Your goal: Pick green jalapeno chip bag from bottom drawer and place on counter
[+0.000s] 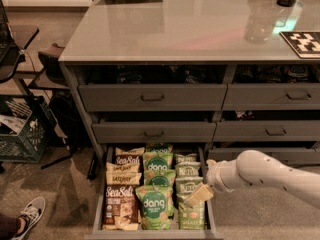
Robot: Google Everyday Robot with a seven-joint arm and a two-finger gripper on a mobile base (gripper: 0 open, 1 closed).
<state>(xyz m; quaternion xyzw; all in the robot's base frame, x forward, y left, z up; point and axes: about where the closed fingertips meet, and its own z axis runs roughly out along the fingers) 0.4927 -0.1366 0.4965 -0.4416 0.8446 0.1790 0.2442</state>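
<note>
- The counter (pixel 190 29) is seen as a glossy grey slab topping the drawer cabinet; a checkered board (pixel 302 43) is noted at its right edge.
- The bottom drawer (pixel 98 194) is found pulled out, packed in three columns: brown Sea Salt bags (pixel 120 199) left, bright green dang bags (pixel 154 204) centre, green jalapeno chip bags (pixel 189 184) right.
- The white robot arm (pixel 270 176) is extended from the right, over the drawer's right wall.
- The gripper (pixel 199 195) is positioned over the jalapeno column; whether its fingers are spread or pinching cannot be told.
- A dark crate (pixel 22 134) and a sneaker (pixel 30 213) are recorded on the floor, left.
</note>
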